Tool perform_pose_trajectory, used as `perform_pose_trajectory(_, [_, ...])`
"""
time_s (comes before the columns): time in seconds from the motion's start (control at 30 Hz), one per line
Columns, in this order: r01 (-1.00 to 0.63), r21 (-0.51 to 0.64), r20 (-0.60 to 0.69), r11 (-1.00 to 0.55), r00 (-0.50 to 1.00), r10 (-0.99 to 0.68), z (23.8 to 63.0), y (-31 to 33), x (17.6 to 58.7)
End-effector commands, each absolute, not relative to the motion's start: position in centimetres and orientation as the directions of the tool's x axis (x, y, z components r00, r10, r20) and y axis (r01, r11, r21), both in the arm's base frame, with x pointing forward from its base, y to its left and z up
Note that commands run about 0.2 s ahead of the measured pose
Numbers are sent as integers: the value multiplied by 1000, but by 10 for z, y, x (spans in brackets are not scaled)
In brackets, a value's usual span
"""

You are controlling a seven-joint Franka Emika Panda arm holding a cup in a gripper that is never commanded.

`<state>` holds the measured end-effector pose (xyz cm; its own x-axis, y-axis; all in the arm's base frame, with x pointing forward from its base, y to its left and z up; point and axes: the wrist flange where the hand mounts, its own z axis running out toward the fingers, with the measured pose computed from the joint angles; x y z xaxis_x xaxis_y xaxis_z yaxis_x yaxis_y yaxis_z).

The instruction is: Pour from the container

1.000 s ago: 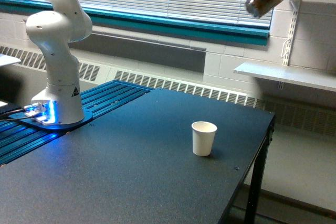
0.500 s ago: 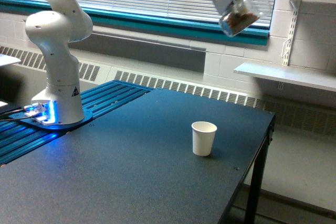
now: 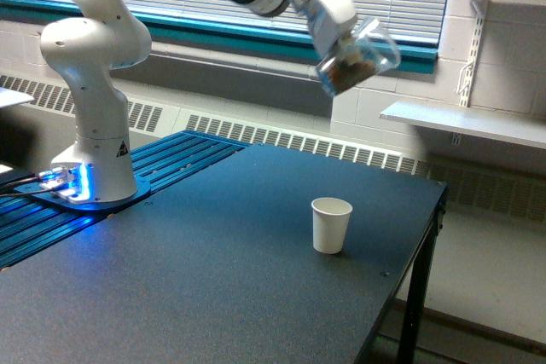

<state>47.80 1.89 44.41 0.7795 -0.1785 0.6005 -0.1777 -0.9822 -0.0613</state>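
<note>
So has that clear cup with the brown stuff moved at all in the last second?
Yes. The clear cup in the pincer has come down and toward the exterior view's left, from the top corner near the wall shelf to roughly above the white paper cup.

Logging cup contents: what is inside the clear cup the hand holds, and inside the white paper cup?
The tilted clear cup shows brown granular stuff. The white paper cup stands upright; its opaque wall hides the inside.
</note>
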Motion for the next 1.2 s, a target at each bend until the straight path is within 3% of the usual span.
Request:
perform_pose_trajectory(0.03, [-174,-29,595,-984,788,-157,425,5,465])
perform_pose_trajectory(1.2, [-190,50,479,-981,866,-143,335,-11,427])
